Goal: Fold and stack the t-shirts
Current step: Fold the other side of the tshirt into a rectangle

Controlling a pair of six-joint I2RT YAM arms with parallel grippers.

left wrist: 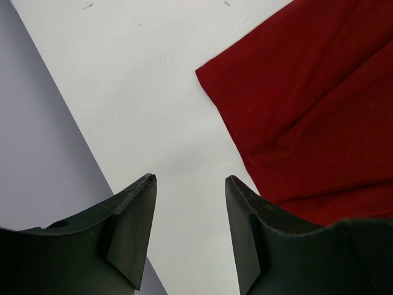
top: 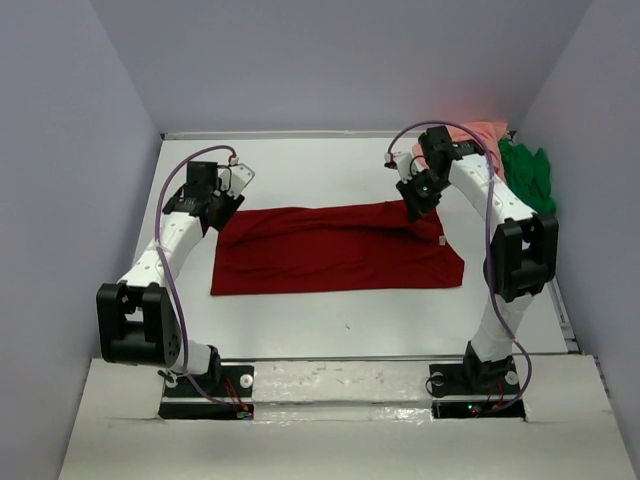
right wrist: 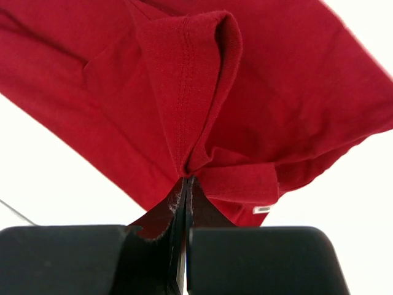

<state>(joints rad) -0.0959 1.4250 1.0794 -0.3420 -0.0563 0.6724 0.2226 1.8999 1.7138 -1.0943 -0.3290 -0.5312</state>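
Dark red t-shirt [top: 335,250]: one, spread as a wide flat band across the middle of the white table [top: 300,330]. Overlapping layers suggest it is already partly folded, and it is judged to be the piece in work.

Right gripper [right wrist: 184,183]: jaws closed tight on a bunched, hemmed fold at the shirt's far right corner. The hold is presumably there so that the corner can be lifted and carried over for the next fold.

Left gripper [left wrist: 190,181]: jaws parted roughly halfway, holding nothing. It hangs over bare table just beside the shirt's far left corner, likely poised to take that corner and match the other arm.

Salmon pink t-shirt [top: 485,133] and bright green t-shirt [top: 528,175]: two, crumpled side by side in the table's far right corner behind the right arm. Both are unfolded and appear to be awaiting their turn. No stack is begun yet.
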